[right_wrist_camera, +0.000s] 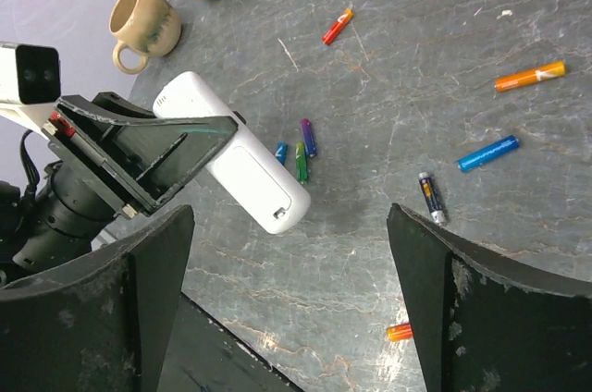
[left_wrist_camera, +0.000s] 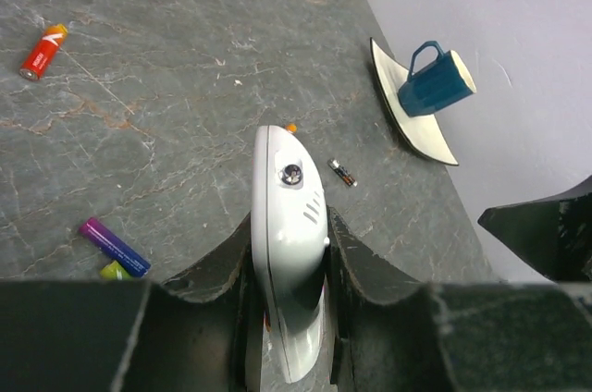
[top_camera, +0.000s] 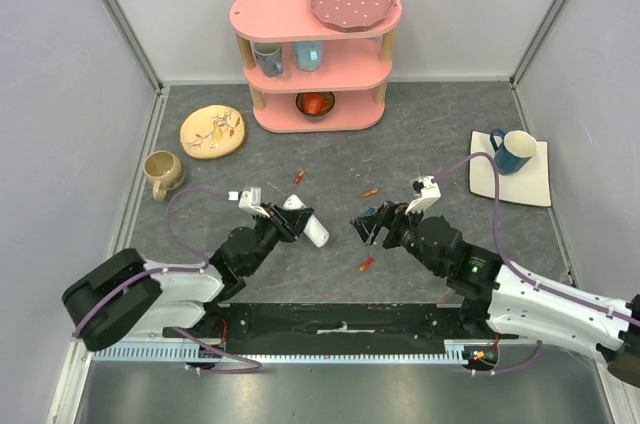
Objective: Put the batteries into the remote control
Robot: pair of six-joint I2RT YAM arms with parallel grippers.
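Note:
My left gripper point(top_camera: 290, 218) is shut on the remote control point(top_camera: 308, 224), a slim white handset held on edge above the table; it shows between the jaws in the left wrist view point(left_wrist_camera: 282, 179) and in the right wrist view point(right_wrist_camera: 242, 167). My right gripper point(top_camera: 368, 228) is open and empty, its wide jaws over the table to the right of the remote point(right_wrist_camera: 291, 267). Batteries lie loose on the table: red point(right_wrist_camera: 338, 26), orange point(right_wrist_camera: 529, 76), blue point(right_wrist_camera: 487, 153), dark grey point(right_wrist_camera: 430, 198), purple point(right_wrist_camera: 307, 137), green point(right_wrist_camera: 300, 161), and orange-red point(right_wrist_camera: 400, 331) near the front.
A pink shelf point(top_camera: 315, 54) with cups, a bowl and a pink plate stands at the back. A yellow plate point(top_camera: 212, 131) and a beige mug point(top_camera: 162, 172) are at the left. A blue mug point(top_camera: 512, 151) sits on a white square plate point(top_camera: 535, 184) at the right.

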